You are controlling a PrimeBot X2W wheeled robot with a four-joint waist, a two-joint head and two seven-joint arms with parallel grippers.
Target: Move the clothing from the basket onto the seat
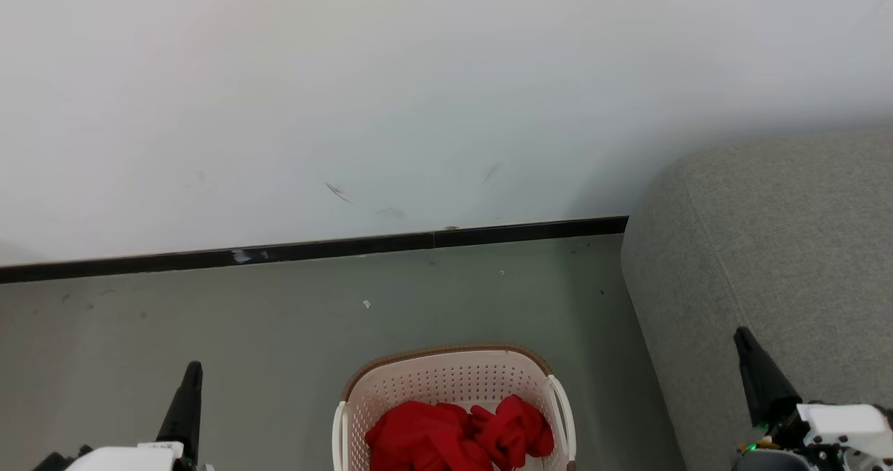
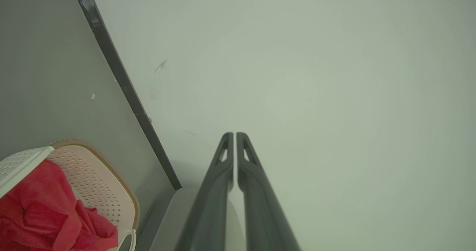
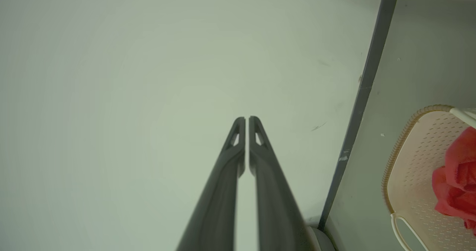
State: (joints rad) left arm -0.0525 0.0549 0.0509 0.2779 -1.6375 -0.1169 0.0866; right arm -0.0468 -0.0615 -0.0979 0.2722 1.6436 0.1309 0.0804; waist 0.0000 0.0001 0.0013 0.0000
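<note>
Red clothing [image 1: 460,436] lies bunched in the cream perforated basket [image 1: 446,377] on the floor at the bottom middle of the head view. The grey seat [image 1: 774,248] rises to the right of the basket. My left gripper [image 1: 192,370] is shut and empty, at the lower left, well left of the basket. My right gripper [image 1: 743,338] is shut and empty, in front of the seat's side. In the left wrist view the shut left gripper [image 2: 234,135] points at the wall, with clothing [image 2: 44,214] and basket [image 2: 100,176] at lower left. The right wrist view shows the right gripper [image 3: 247,120] shut, basket [image 3: 412,169] and clothing [image 3: 455,184] at right.
A white wall [image 1: 418,94] with a dark skirting board [image 1: 314,249] stands behind the basket. Grey floor [image 1: 244,331] spreads to the left of the basket and between it and the wall.
</note>
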